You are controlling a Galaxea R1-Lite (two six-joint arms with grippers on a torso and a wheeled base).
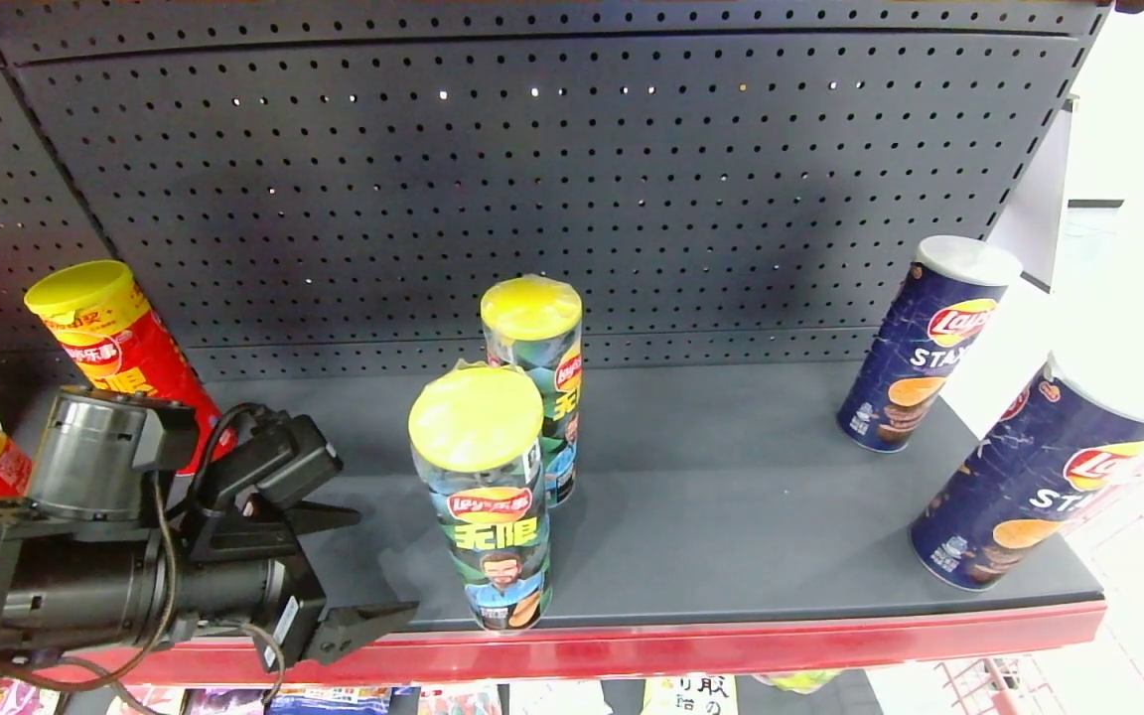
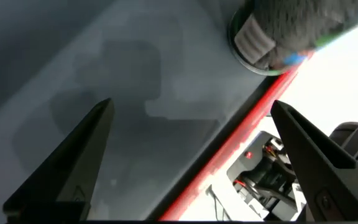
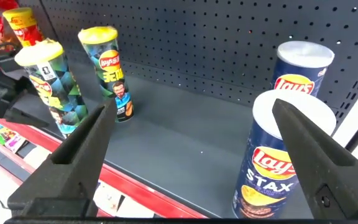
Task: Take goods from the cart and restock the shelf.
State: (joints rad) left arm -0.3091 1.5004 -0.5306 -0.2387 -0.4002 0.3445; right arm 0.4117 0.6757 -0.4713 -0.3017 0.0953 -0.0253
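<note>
On the dark grey shelf (image 1: 731, 477) two green-patterned chip cans with yellow lids stand upright in the middle, one at the front (image 1: 481, 497) and one behind it (image 1: 532, 377). My left gripper (image 1: 378, 566) hangs open just left of the front can, over the shelf's red front edge (image 1: 731, 645), with nothing between its fingers. The left wrist view shows that gripper (image 2: 192, 106) open above the shelf, the can's base (image 2: 272, 43) beyond it. My right gripper (image 3: 192, 107) is open and empty in front of the shelf, near the front blue can (image 3: 278, 162).
Two blue cans stand at the shelf's right end, one at the back (image 1: 939, 338) and one at the front corner (image 1: 1039, 487). Red cans with yellow lids (image 1: 115, 348) crowd the left end. Bare shelf lies between the green and blue cans. A pegboard wall (image 1: 572, 199) closes the back.
</note>
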